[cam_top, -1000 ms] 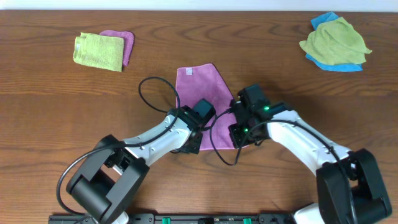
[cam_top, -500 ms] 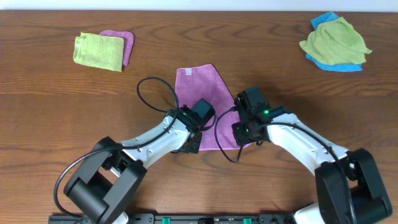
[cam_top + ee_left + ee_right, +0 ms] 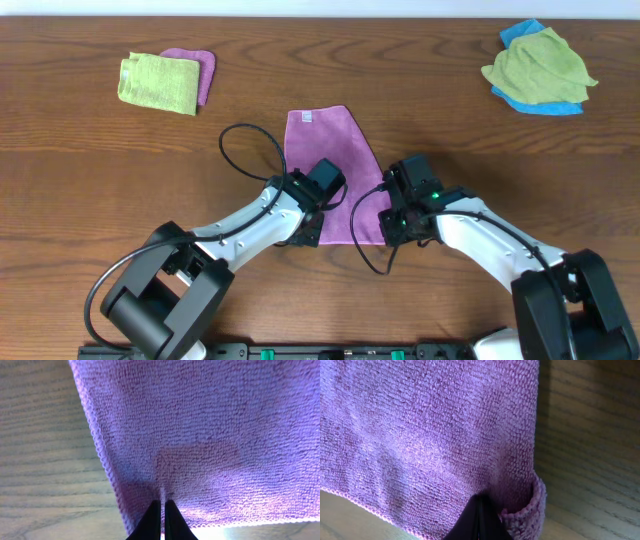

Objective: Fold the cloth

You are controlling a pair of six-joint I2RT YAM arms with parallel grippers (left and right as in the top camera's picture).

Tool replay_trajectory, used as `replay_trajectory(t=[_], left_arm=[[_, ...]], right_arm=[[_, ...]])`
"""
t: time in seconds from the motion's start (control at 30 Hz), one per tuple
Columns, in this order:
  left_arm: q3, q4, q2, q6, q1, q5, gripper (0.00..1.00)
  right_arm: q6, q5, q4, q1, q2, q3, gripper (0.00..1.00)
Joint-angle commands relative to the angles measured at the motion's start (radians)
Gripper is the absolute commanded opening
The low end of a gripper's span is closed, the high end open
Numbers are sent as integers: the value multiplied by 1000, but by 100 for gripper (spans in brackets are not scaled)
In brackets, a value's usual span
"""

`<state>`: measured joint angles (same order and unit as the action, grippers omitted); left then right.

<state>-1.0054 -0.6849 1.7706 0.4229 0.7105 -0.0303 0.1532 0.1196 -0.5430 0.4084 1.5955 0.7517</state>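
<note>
1. At the centre of the table [image 3: 120, 190], the cloth [image 3: 335, 165] lies flat, its white label [image 3: 306, 117] at the far edge
2. Left gripper [image 3: 162, 506], jaws pressed together, pinches the cloth's near-left hem
3. Right gripper [image 3: 479, 502], jaws also together, pinches the curled near-right corner

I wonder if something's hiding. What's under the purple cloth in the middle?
Only the wooden table shows around the purple cloth. The cloth covers whatever lies directly beneath it.
</note>
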Motion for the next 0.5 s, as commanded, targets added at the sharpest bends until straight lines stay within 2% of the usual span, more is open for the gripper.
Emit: replay_trajectory(t=[0.0, 0.17, 0.47], left_arm=[[10, -15, -19, 19, -3, -14, 6], [10, -35, -19, 20, -3, -16, 6], [10, -49, -20, 31, -3, -29, 6]], right_arm=[[19, 59, -26, -1, 32, -61, 2], [27, 137, -30, -1, 31, -62, 2], [25, 139, -59, -1, 31, -62, 2]])
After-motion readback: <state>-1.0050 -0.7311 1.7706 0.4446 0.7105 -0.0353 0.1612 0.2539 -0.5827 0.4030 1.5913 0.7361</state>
